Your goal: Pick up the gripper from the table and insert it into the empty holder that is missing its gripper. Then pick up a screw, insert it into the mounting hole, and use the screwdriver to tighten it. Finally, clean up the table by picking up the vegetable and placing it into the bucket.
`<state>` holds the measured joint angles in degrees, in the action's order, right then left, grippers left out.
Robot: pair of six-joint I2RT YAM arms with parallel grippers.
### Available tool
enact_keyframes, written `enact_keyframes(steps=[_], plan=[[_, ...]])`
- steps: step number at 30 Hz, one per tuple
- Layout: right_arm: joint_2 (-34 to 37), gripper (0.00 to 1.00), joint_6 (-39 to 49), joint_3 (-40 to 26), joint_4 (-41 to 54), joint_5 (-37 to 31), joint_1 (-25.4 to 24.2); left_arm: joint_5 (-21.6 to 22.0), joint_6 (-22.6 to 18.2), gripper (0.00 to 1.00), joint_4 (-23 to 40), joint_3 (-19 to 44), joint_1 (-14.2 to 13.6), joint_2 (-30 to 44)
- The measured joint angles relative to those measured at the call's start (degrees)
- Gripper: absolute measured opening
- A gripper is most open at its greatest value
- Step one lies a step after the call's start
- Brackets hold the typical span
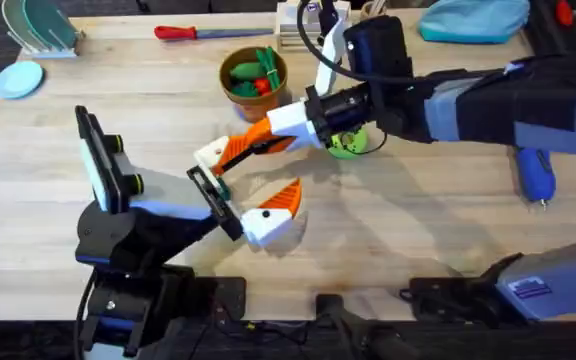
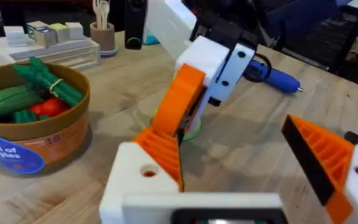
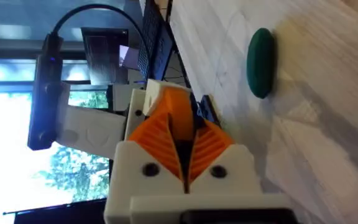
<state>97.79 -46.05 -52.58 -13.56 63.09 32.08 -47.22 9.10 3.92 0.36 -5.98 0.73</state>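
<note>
Overhead view: the right gripper [image 1: 230, 150] reaches across the middle of the table [image 1: 418, 220], its fingers pinching the small orange gripper [image 1: 251, 138] and pressing it against the holder [image 1: 211, 155] on the left arm. The left gripper [image 1: 240, 185] has its fingers spread wide, one orange-tipped finger [image 1: 273, 212] lying apart toward the table's near side. The vegetable [image 3: 260, 62] lies on the wood near the right gripper. The bucket [image 1: 253, 78] stands farther back, and the blue screwdriver [image 1: 535, 172] rests at the table's right.
</note>
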Motion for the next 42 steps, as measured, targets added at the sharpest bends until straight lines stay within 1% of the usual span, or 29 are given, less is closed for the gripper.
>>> enact_keyframes(steps=[9,19,20,21,23,29,34,37,42], plan=[[0.01,0.011,-1.77,0.00,-0.32,-2.01,0.85,0.45,0.49,0.993,0.00,0.00,0.00,0.00],[0.00,0.009,-4.13,0.00,-3.58,-5.96,2.70,2.71,0.83,0.993,-0.08,0.00,0.52,0.02],[-0.01,0.030,-4.46,0.00,-3.60,-6.09,2.73,2.79,0.85,0.992,-0.09,0.00,0.52,0.02],[0.01,0.108,-4.69,0.00,-3.63,-6.14,2.75,2.89,0.83,0.993,-0.09,0.00,0.52,0.02],[-0.01,0.188,-4.79,0.00,-3.64,-6.35,2.80,2.91,0.83,0.993,-0.09,0.00,0.52,0.02],[0.00,0.307,-4.93,0.00,-3.60,-6.41,2.73,2.84,0.79,0.993,-0.12,0.00,0.50,0.01],[-0.01,0.459,-4.93,0.00,-3.45,-6.08,2.62,2.51,0.50,0.993,-0.13,0.00,0.50,0.00],[0.00,0.509,-4.95,0.00,-3.84,-5.81,2.75,1.13,0.37,0.993,-0.11,0.00,0.00,0.01],[0.01,0.531,-4.95,0.00,-4.15,-5.62,2.75,0.48,0.37,0.993,-0.07,0.00,0.00,0.00]])
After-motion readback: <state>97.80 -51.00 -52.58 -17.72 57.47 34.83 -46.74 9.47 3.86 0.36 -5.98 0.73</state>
